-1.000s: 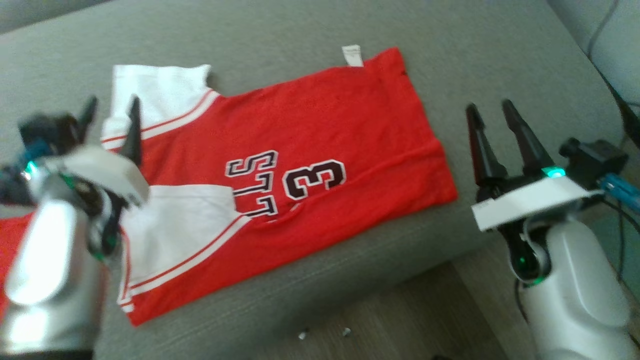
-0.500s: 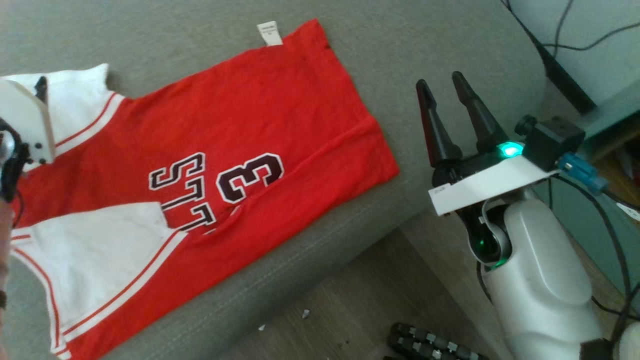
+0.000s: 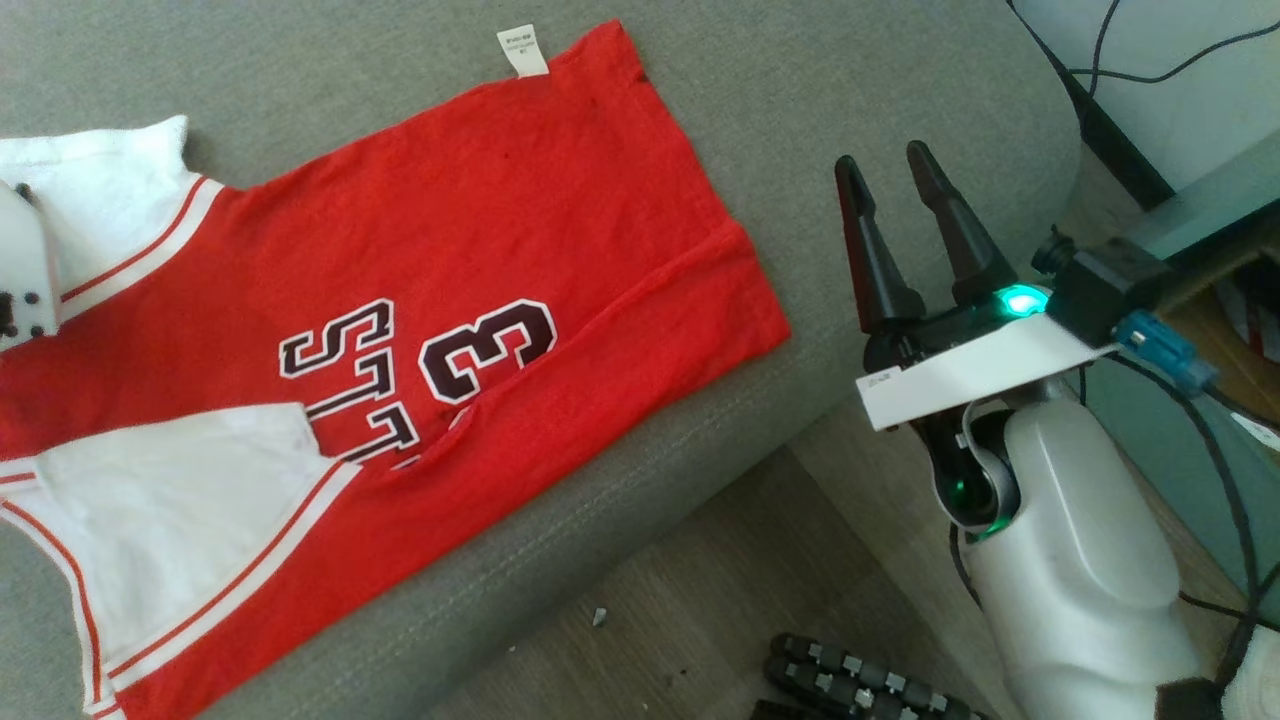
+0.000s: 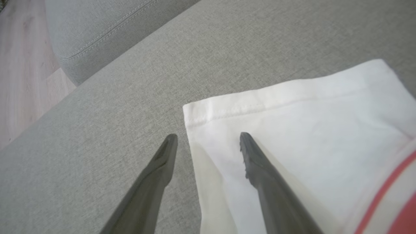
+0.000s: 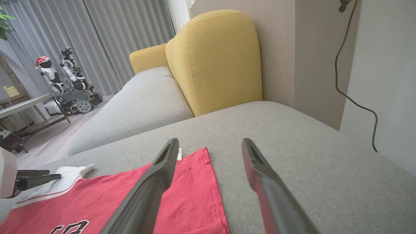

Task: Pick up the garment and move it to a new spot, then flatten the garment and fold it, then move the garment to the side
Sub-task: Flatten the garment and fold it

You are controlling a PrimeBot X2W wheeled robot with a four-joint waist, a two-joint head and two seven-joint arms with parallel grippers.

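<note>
Head view, by appearance: garment [image 3: 400, 250] partly folded on sofa [image 3: 800, 90], near side turned in, so likely moved and flattened, rest of folding and shift aside yet undone, right pincer [image 3: 883, 158] agape near its hem, left pincer [image 4: 208, 136] agape astride white sleeve edge [image 4: 227, 107], gripping nothing.

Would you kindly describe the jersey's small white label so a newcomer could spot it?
On the grey sofa seat lies a red jersey. From its far edge, near the hem corner, a small white label pokes out, far tinier than the white sleeves.
</note>
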